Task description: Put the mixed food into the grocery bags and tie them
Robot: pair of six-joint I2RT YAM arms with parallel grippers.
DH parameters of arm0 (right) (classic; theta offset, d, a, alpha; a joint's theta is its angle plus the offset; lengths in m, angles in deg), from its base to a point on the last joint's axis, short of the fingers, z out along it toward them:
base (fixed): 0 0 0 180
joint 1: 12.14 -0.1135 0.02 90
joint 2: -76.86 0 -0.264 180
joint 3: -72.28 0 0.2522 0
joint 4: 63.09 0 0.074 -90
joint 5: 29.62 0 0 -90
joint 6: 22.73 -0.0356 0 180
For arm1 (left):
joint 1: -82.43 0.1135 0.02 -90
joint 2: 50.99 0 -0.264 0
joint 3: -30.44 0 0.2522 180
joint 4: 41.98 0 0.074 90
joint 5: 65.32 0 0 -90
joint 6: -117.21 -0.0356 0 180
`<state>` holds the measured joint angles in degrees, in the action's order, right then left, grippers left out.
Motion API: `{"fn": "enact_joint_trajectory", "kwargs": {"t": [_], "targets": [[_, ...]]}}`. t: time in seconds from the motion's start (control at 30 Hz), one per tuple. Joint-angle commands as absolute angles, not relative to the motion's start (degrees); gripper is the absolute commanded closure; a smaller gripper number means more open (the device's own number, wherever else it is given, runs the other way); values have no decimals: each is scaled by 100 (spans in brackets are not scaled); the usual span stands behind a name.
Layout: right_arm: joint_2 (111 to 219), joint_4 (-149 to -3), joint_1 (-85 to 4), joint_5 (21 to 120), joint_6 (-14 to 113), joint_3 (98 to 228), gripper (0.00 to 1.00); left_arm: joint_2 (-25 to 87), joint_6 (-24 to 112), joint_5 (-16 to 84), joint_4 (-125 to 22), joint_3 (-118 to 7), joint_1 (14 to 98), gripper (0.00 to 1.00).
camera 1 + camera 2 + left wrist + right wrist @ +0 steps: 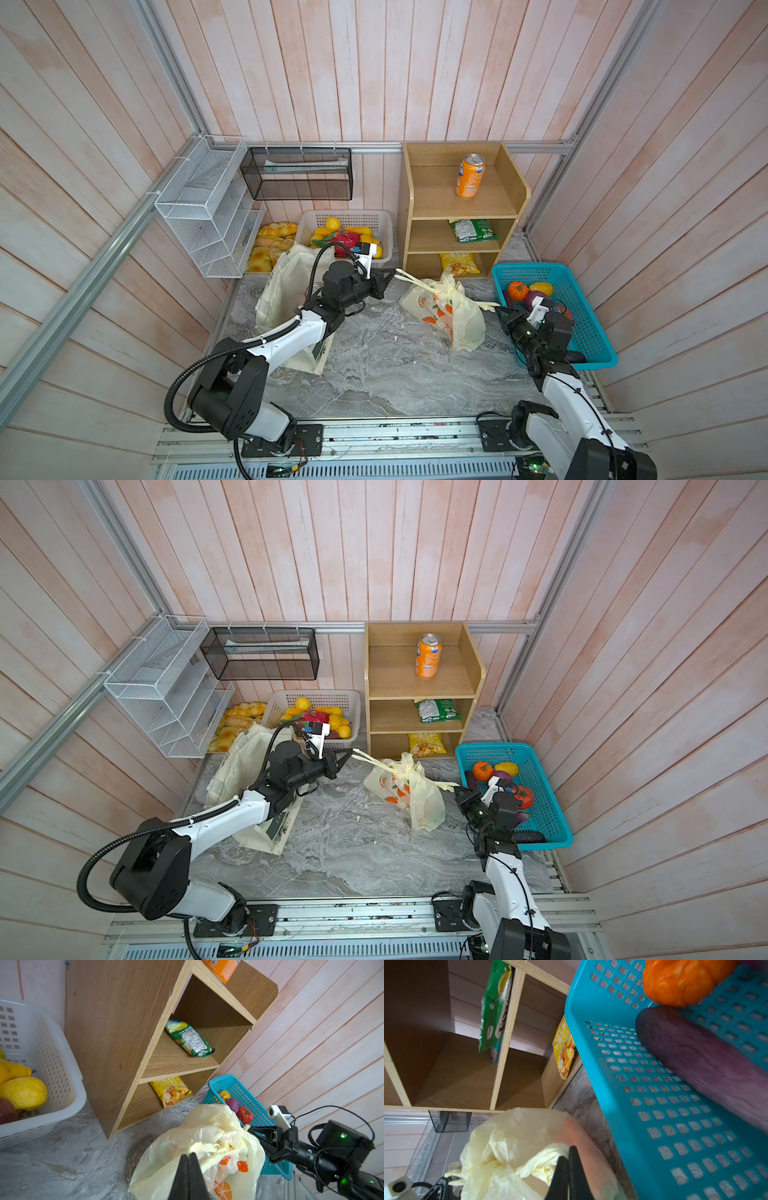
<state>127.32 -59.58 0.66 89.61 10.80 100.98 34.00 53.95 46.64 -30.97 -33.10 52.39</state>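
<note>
The pale-yellow plastic grocery bag (455,320) (417,800) printed with oranges lies mid-table. Its two handles cross at the mouth and stretch apart. My left gripper (392,273) (352,753) (190,1154) is shut on the left handle (409,280). My right gripper (500,309) (457,789) (570,1151) is shut on the right handle (484,306), beside the blue basket. The cream canvas tote (286,274) (237,758) slumps at the left, partly under my left arm. The mixed food is hidden; only a reddish shape shows through the bag's film (583,1147).
A wooden shelf (461,203) at the back holds an orange soda can (469,176), a green packet (473,230) and a yellow packet (459,264). White basket (345,214) of fruit back left; blue basket (582,332) of toy vegetables behind my right gripper. Wire racks (208,208) hang on the left wall.
</note>
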Motion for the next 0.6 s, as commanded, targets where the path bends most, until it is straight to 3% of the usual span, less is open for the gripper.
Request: {"fn": "enact_joint_trajectory", "kwargs": {"t": [0.0, 0.3, 0.57], "targets": [[12787, -5886, 371, 8615, 976, 9823, 100, 3227, 5261, 4426, -3153, -3088, 5397, 100], [13071, -5494, 751, 9381, 1026, 9821, 100, 3197, 5235, 4671, -3064, -3024, 5510, 100], [12758, -6509, -440, 9077, 1847, 11035, 100, 3328, 5201, 5056, -2975, -3385, 5369, 100]]}}
